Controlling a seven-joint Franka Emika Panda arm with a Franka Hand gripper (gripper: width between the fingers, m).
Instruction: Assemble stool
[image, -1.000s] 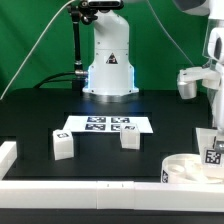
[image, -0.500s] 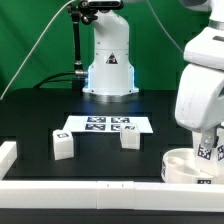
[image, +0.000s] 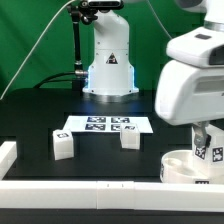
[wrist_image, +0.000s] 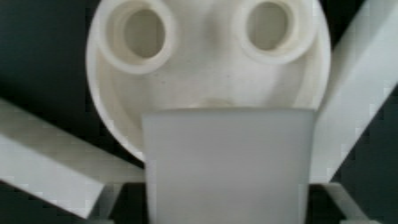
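Fingers (wrist_image: 228, 195) pinching a leg (wrist_image: 228, 165), screwing it into one of the seat's sockets. One in its socket now. Two legs (image: 63, 146) well away, loose on the desk (image: 40, 125).

A green backdrop (image: 35, 40) hangs behind a black table (image: 40, 115) edged by white border rails (image: 80, 188)

No readable text; only square tags on the marker board (image: 106, 126)
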